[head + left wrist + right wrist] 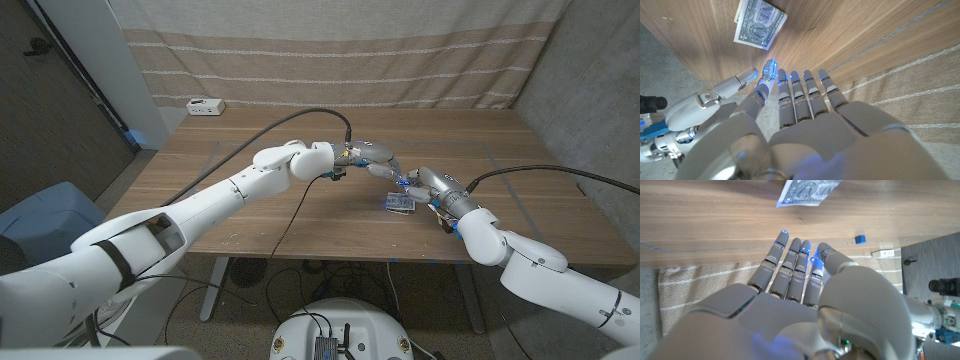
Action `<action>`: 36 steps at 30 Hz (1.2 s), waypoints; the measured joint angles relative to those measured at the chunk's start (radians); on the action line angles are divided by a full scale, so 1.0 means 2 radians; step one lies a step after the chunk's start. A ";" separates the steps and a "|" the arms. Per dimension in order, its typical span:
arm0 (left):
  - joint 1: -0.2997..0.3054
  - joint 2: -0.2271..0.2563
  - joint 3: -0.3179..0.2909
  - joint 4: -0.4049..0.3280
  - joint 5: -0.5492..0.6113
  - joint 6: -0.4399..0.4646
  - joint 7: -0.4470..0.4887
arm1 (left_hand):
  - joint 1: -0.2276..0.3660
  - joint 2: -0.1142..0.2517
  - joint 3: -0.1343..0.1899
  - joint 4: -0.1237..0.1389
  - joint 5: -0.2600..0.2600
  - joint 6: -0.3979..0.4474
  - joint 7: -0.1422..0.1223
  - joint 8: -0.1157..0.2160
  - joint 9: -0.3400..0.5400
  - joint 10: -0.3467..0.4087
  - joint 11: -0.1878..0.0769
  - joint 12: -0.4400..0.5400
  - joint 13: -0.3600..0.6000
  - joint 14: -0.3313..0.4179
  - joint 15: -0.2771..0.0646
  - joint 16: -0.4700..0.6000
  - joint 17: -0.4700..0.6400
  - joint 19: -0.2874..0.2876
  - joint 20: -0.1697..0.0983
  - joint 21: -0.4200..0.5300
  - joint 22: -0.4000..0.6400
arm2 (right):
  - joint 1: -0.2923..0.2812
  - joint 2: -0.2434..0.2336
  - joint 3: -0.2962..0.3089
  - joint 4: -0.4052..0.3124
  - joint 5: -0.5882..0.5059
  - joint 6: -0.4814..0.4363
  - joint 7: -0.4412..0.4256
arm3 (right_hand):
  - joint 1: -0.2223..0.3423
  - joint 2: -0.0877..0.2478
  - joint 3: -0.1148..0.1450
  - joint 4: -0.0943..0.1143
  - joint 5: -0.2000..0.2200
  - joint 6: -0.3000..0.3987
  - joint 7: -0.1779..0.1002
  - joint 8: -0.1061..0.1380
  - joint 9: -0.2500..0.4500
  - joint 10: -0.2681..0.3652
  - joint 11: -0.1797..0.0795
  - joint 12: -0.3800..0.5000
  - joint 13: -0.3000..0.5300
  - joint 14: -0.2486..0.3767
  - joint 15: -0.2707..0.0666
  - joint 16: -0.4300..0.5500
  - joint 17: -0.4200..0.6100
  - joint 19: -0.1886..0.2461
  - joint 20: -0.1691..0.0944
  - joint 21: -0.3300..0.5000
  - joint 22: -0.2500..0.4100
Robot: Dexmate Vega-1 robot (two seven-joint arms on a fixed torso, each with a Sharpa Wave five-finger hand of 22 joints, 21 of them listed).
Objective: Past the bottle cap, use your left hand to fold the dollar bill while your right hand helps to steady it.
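A dollar bill lies on the wooden table right of its middle, near the front edge. It also shows in the left wrist view as the bill and in the right wrist view as the bill. My left hand hovers just behind it, fingers straight and apart, holding nothing. My right hand sits at the bill's right side, fingers stretched toward it and holding nothing. A small blue bottle cap rests on the table beyond the bill.
A white box stands at the table's far left corner. A striped curtain hangs behind the table. A black cable runs from my left wrist across the table's front edge.
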 measured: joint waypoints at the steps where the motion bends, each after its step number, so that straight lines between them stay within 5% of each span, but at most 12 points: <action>1: 0.002 0.000 -0.002 0.001 0.000 0.000 0.000 | -0.003 -0.003 -0.003 0.003 -0.003 -0.007 -0.002 0.000 0.000 -0.005 0.000 0.000 0.000 -0.001 -0.001 0.000 0.001 0.000 0.000 0.000 0.000 | 0.000 0.000 0.000 0.000 0.001 0.004 -0.004 | 0.000 0.000 -0.001 0.001 0.000 -0.002 0.002 0.000 0.000 -0.002 -0.001 0.000 0.000 0.000 0.000 -0.003 0.000 -0.001 0.001 0.000 0.000; 2: 0.003 0.000 -0.003 0.001 -0.018 -0.002 0.013 | -0.009 -0.002 -0.006 0.005 -0.004 -0.015 -0.003 0.000 -0.001 -0.009 0.000 0.000 0.000 -0.004 -0.001 0.000 0.002 0.000 0.000 0.000 0.000 | -0.015 0.007 0.020 0.005 0.003 0.006 -0.006 | -0.001 -0.001 -0.003 0.003 0.000 -0.005 -0.001 0.000 0.000 -0.006 -0.001 0.000 0.000 -0.001 0.001 -0.003 0.000 -0.002 0.002 0.000 0.000; 12: 0.036 0.001 -0.032 0.012 -0.064 -0.011 0.058 | -0.026 -0.005 -0.017 0.017 -0.010 -0.081 -0.013 0.000 -0.004 -0.047 0.001 -0.008 0.000 -0.031 -0.003 0.000 0.004 -0.005 0.001 0.000 0.000 | -0.027 0.023 0.042 0.022 0.025 0.045 -0.028 | -0.015 -0.004 -0.012 0.012 0.000 -0.060 -0.006 -0.004 0.000 -0.060 -0.002 -0.004 0.000 -0.026 0.002 -0.007 0.004 -0.012 0.007 0.000 0.000; 21: 0.063 -0.004 -0.053 0.026 -0.115 -0.026 0.093 | -0.031 -0.006 -0.017 0.017 -0.012 -0.141 -0.036 0.000 -0.006 -0.097 -0.011 -0.015 -0.004 -0.060 0.002 0.000 0.001 -0.012 0.003 0.000 0.000 | -0.029 0.040 0.056 0.043 0.051 0.078 -0.034 | -0.039 -0.004 -0.037 0.018 0.000 -0.104 -0.009 -0.004 0.002 -0.101 -0.004 -0.004 0.002 -0.063 0.005 -0.007 0.014 -0.027 0.014 -0.006 0.000; 36: 0.092 -0.012 -0.087 0.058 -0.210 -0.057 0.118 | -0.039 -0.009 -0.019 0.019 -0.016 -0.165 -0.044 0.000 -0.008 -0.112 -0.012 -0.015 -0.008 -0.072 0.001 0.000 0.002 -0.014 0.005 -0.002 -0.003 | -0.007 0.078 0.067 0.093 0.109 0.145 -0.025 | -0.060 -0.001 -0.055 0.031 0.000 -0.126 -0.003 -0.001 0.002 -0.118 0.007 -0.004 0.002 -0.077 0.008 -0.007 0.018 -0.037 0.017 -0.007 0.001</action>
